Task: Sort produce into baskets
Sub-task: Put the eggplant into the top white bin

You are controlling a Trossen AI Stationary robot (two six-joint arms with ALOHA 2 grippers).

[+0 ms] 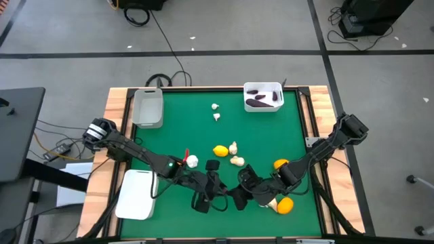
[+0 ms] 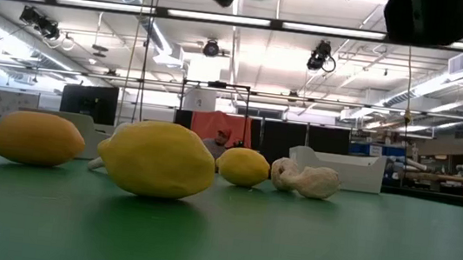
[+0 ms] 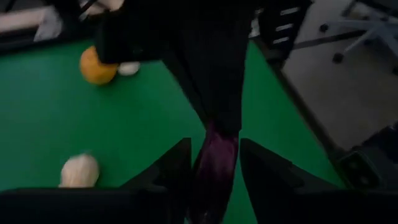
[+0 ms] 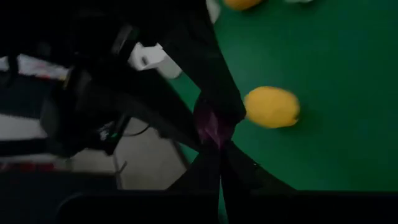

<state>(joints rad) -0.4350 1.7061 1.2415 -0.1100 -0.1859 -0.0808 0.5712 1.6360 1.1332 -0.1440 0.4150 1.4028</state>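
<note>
High view shows the green table [image 1: 176, 129] with both arms bent toward the middle of its near edge. The left gripper [image 1: 215, 192] and the right gripper [image 1: 239, 192] meet there, tip to tip. A grey basket [image 1: 148, 107] stands at the far left corner, a white basket [image 1: 263, 97] with dark purple eggplant pieces [image 1: 258, 102] at the far right, and a second white basket [image 1: 137, 194] at the near left edge. Two garlic bulbs [image 1: 215, 112] lie in the far middle, and a yellow lemon [image 1: 220, 151] lies near the centre with more garlic [image 1: 235, 154] just beside it. One orange fruit [image 1: 281, 164] is beside the right arm and another orange fruit [image 1: 285, 205] lies near the right gripper.

Low view shows a big yellow lemon [image 2: 158, 159] in front, an orange one [image 2: 35, 138] to its left, a smaller lemon [image 2: 243, 166] behind and a garlic bulb [image 2: 305, 180] next to it.

Left wrist view shows the left gripper's fingers [image 3: 169, 169] narrowly apart on both sides of a purple eggplant piece [image 3: 215, 163], whose other end is covered by the right gripper. An orange fruit [image 3: 97, 65] and a garlic bulb [image 3: 79, 170] lie on the green.

Right wrist view shows the right gripper [image 4: 214, 155] closed narrow on the same eggplant piece [image 4: 213, 126]; the left gripper holds its other end. A yellow lemon [image 4: 271, 107] lies near.
</note>
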